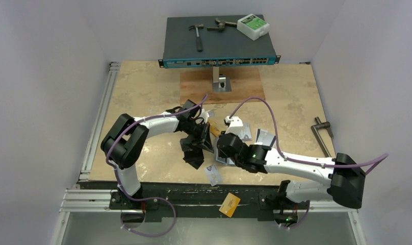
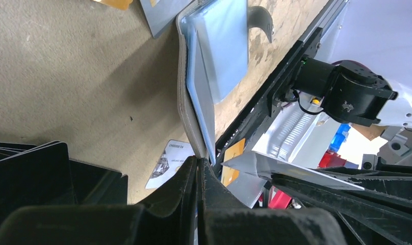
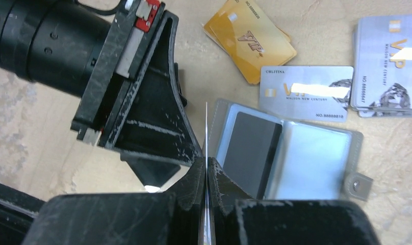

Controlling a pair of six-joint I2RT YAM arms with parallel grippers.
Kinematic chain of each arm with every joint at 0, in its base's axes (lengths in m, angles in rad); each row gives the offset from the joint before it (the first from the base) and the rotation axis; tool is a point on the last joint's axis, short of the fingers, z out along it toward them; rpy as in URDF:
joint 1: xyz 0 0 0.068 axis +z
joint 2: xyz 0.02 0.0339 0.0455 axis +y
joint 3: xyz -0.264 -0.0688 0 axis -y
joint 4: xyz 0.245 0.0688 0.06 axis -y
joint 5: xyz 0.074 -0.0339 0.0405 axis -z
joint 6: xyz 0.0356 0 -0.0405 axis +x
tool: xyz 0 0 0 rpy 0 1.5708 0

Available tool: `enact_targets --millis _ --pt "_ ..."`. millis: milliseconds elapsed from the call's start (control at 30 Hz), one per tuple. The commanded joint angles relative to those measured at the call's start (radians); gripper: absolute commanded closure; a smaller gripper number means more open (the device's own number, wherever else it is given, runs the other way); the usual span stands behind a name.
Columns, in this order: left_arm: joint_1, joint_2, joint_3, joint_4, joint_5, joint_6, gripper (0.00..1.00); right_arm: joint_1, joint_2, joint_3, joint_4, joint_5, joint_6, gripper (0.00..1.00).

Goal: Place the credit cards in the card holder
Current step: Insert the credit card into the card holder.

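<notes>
Clamping card holder, L pincer; card in R pincer beside.

One grey card holder is in frame; at its 12 o'clock one lone silver card, at 11 a gold pile (at least two cards), at 1 a silver stack too tight to count. One black case, at least three hammers.

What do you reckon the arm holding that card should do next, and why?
Probably the right gripper should tilt and slide its card into the open sleeve of the card holder: the card stands edge-on at the holder's rim, not yet inside, and the left gripper pinches the holder's cover.
</notes>
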Motion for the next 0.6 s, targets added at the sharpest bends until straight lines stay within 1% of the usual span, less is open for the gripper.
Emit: enact_targets --millis 0,133,233,367,567 --pt "0.009 -0.055 -0.007 0.032 0.03 -0.031 1.0 0.031 -0.078 0.013 -0.081 0.082 -0.038 1.0" --pt "0.01 -0.064 -0.006 0.033 0.026 -0.028 1.0 0.047 -0.135 0.003 -0.133 -0.023 -0.1 1.0" --pt "0.011 -0.066 -0.006 0.034 0.025 -0.026 1.0 0.061 -0.17 0.025 -0.197 -0.127 -0.15 1.0" --pt "0.012 -0.063 -0.006 0.042 0.021 -0.023 1.0 0.081 -0.14 0.067 -0.301 -0.236 -0.195 1.0" --pt "0.012 -0.071 -0.012 0.041 0.013 -0.014 1.0 0.124 -0.098 0.104 -0.378 -0.263 -0.22 1.0"
